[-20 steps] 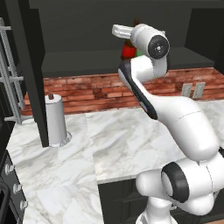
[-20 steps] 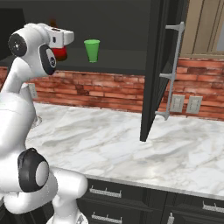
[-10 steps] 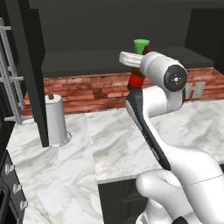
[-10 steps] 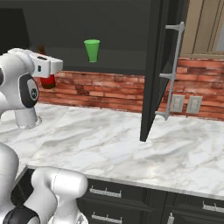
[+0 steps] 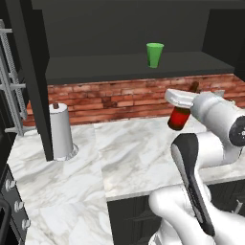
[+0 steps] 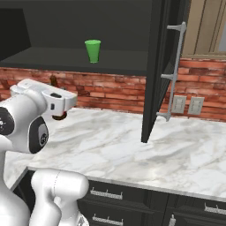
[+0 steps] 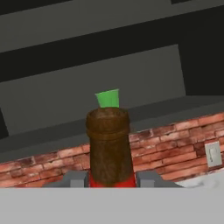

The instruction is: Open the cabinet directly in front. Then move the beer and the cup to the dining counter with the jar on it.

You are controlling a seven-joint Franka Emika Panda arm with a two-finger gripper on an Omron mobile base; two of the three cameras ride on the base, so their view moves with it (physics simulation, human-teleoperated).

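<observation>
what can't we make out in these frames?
- Beer body: right base view, hidden behind the white hand.
- Cup base: hand view, behind the bottle mouth.
- Dining counter and jar: outside every view.

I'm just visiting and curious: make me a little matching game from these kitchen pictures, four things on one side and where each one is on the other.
Things:
1. cup
2. beer
3. paper-towel roll
4. cabinet door

Places or states:
A. standing on the marble worktop, by the brick wall
B. swung open, handle facing outward
C. standing on the open cabinet's shelf
D. clamped in the gripper, lifted above the worktop

Pairs: 1-C, 2-D, 3-A, 4-B
</observation>
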